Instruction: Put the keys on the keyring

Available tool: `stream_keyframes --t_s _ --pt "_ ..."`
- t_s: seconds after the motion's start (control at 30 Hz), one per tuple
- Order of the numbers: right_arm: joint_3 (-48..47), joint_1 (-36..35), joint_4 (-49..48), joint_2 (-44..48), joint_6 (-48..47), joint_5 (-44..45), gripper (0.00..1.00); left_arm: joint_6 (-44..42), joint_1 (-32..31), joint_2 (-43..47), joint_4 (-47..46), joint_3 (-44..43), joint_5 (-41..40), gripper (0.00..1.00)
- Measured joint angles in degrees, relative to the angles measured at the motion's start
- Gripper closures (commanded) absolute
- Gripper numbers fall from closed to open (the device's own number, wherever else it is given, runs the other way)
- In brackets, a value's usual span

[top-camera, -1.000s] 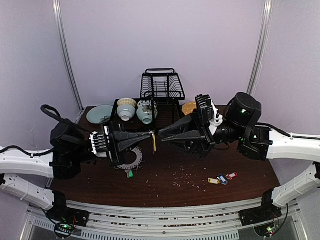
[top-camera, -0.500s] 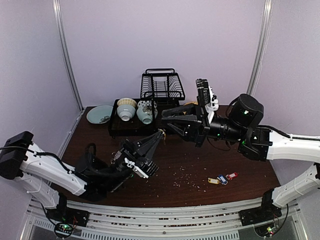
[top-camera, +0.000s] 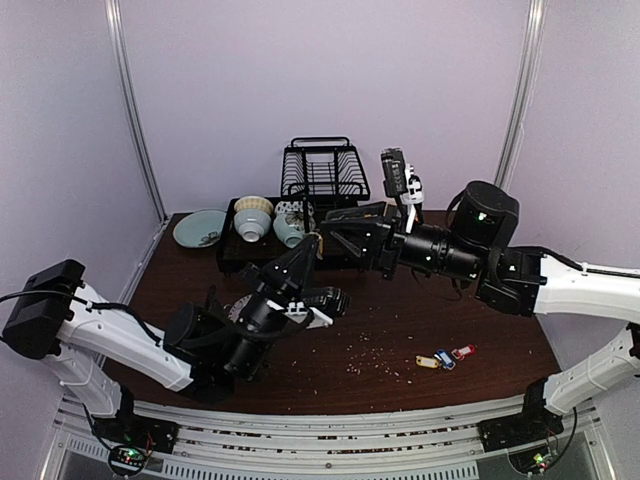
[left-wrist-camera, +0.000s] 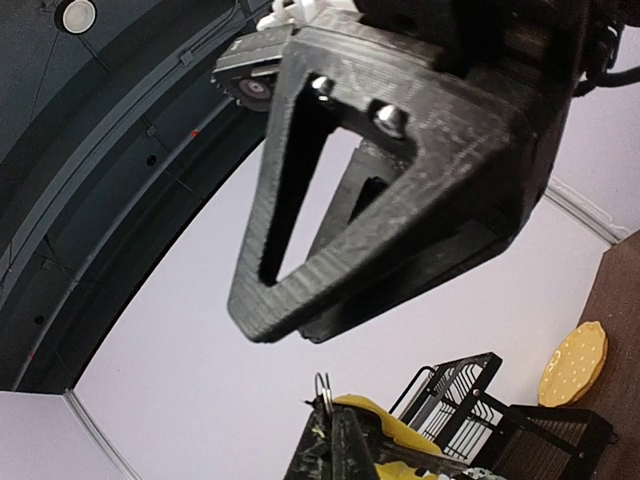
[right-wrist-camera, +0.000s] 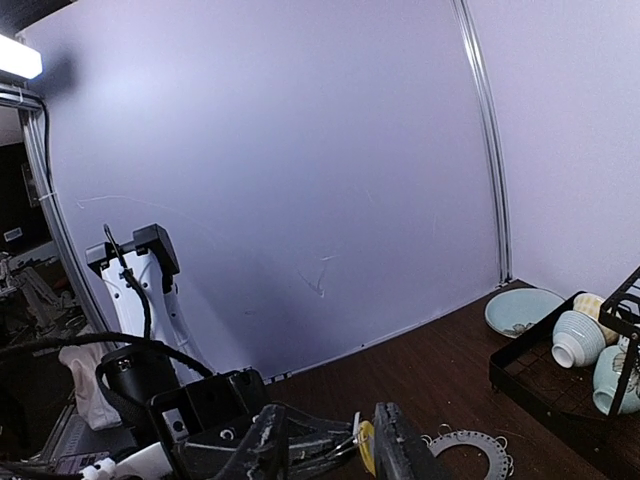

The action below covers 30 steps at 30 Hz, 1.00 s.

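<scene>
My left gripper clamped the yellow-tagged key at bottom centre of the right wrist view, held aloft so my right gripper, fingers apart either side, could likely take it. The keyring lay on the table, lower right.

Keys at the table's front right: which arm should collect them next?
Probably right: the keys lie on its side of the table, while the left tool is shut on a yellow-tagged key.
</scene>
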State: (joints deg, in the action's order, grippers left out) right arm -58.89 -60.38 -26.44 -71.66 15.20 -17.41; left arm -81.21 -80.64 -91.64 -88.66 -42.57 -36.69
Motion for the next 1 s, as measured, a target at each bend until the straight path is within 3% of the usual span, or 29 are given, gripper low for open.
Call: stream_keyframes --t_s 0.2,0.33,0.47,0.73,1.0 --pt "-3.1 0.0 3.7 -1.8 2.6 -0.4 0.74 -4.1 0.0 -1.3 0.0 -0.2 -1.4 1.00" --pt "-4.9 0.0 7.2 -2.3 4.4 0.5 0.65 -8.3 0.0 -1.7 0.0 -0.2 -1.9 1.00" --pt "-5.4 0.3 10.9 -1.9 6.4 3.8 0.64 -12.1 0.3 -2.0 0.0 -0.2 -2.1 1.00" --pt "-6.0 0.7 15.9 -2.2 9.7 4.4 0.79 -14.5 0.8 -2.0 0.0 -0.2 -2.8 1.00" --pt "-6.2 0.7 16.1 -2.5 11.5 1.3 0.84 -15.0 1.2 -2.2 0.0 -0.2 -3.2 1.00"
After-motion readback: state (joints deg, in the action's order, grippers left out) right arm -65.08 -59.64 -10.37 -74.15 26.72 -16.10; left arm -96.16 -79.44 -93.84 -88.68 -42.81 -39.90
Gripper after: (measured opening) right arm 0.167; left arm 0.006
